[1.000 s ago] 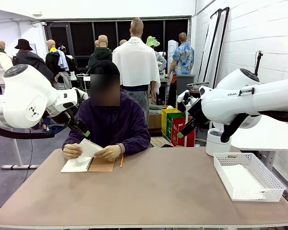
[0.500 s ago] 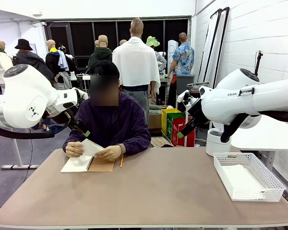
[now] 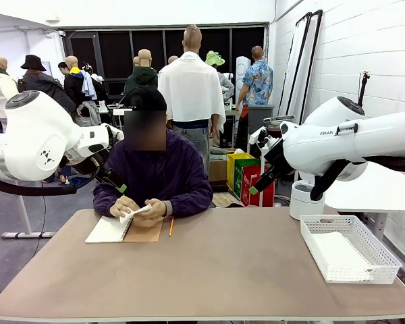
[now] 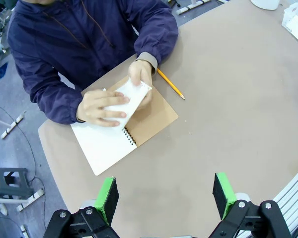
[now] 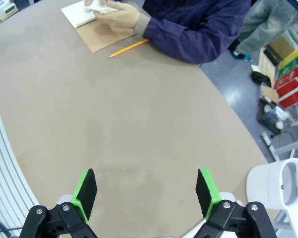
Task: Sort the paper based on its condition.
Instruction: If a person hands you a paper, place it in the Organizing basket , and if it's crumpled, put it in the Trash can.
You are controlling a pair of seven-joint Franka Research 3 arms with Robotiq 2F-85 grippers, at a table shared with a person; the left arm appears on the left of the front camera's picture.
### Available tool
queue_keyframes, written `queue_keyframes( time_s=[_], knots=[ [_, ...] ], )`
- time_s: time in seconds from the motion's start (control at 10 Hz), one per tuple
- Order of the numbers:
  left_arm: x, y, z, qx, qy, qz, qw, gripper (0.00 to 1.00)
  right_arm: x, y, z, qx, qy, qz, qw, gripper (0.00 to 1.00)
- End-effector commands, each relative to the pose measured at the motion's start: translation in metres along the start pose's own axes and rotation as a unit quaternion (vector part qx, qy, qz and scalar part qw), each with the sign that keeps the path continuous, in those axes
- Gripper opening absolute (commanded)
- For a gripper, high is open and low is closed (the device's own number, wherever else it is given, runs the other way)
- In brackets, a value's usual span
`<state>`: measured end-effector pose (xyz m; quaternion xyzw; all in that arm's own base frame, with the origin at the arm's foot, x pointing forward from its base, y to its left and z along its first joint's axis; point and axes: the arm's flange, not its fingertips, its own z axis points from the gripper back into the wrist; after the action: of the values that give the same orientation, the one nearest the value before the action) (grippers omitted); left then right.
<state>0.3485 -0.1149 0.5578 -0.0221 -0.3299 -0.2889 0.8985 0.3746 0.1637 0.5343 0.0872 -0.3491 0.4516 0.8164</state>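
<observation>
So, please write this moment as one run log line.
left gripper: open, raised | right gripper: open, raised | paper: in person's hands over notebook

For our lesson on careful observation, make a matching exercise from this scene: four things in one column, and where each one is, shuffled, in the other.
Things:
1. white folded paper sheet
2. yellow pencil
3. white plastic mesh basket
4. open spiral notebook with brown cardboard cover

Places:
A. flat on the table under the person's hands
B. at the robot's right end of the table
C. between the person's hands
D. on the table beside the brown cover

Pairs: 1-C, 2-D, 3-B, 4-A
</observation>
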Motion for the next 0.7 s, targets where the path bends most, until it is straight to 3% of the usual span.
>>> queue_keyframes(
  time_s=[0.0,0.6],
  knots=[
    [0.0008,0.0014,-0.0004,-0.001,-0.002,0.001,1.0,1.0,-0.0006,0.0004,-0.0012,-0.003,-0.002,0.001,1.0,1.0],
    [0.0008,0.0014,-0.0004,-0.001,-0.002,0.001,1.0,1.0,-0.0006,0.0004,-0.0012,-0.003,-0.002,0.001,1.0,1.0]
  ],
)
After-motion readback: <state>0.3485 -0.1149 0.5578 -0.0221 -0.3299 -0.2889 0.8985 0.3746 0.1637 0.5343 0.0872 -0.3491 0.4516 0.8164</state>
